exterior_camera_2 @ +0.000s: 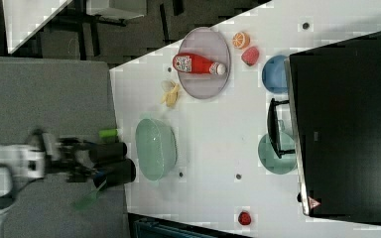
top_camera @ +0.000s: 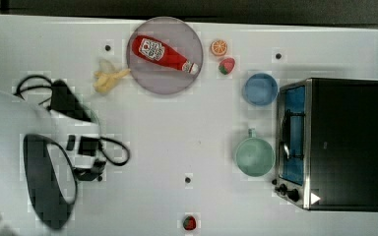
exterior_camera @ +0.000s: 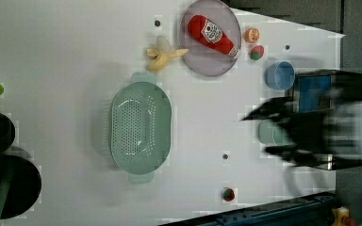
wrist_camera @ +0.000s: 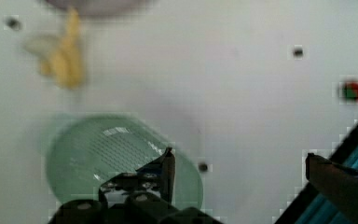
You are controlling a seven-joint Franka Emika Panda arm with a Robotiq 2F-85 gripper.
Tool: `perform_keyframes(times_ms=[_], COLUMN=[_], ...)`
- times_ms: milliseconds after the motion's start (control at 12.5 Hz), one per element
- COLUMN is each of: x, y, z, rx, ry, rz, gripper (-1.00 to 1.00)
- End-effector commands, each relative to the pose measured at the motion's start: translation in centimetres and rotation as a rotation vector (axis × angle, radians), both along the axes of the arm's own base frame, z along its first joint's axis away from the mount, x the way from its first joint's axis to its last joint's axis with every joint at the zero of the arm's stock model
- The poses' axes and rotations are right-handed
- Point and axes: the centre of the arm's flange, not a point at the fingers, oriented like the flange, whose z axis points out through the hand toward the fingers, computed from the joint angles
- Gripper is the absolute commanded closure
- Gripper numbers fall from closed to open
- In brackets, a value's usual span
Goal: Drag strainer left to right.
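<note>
The strainer (exterior_camera: 140, 126) is a pale mint-green oval colander with rows of tiny holes and a small handle at each end. It rests on the white table, near the left view's middle, and it also lies towards the table edge (exterior_camera_2: 155, 148) in the right view. In the wrist view, my gripper (wrist_camera: 238, 156) is open and hovers above the strainer (wrist_camera: 98, 154). One dark finger (wrist_camera: 167, 168) hangs over its rim, and the other finger (wrist_camera: 328, 175) is far off to the side. Nothing is between them. In the top view, my arm (top_camera: 54, 147) covers the strainer.
A toaster oven (top_camera: 334, 142) stands at the top view's right, with a round green mug (top_camera: 254, 156) and a blue bowl (top_camera: 260, 89) beside it. A grey plate (top_camera: 150, 78) holds a ketchup bottle (top_camera: 163, 53). A banana (top_camera: 109, 78), an orange slice (top_camera: 219, 47) and a strawberry (top_camera: 227, 65) lie nearby.
</note>
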Motion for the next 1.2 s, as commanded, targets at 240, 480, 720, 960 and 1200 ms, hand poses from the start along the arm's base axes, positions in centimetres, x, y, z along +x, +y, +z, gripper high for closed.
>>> perform_keyframes(times_ms=[240,480,720,960,1200], x=[-0.6,-0.5,-1.0,-1.2,-0.8], y=[6.4,6.8,6.4,5.5,4.3], z=[-7.5,-14.8,-21.1,-25.6,-28.8], rx=[0.000,0.043,0.107,0.156,0.140], ry=[-0.003,0.005,-0.019,-0.022,-0.022], rz=[-0.479,-0.487,-0.499,-0.538,-0.554], gripper=[-1.00,-1.00,-1.00,-1.00,-1.00])
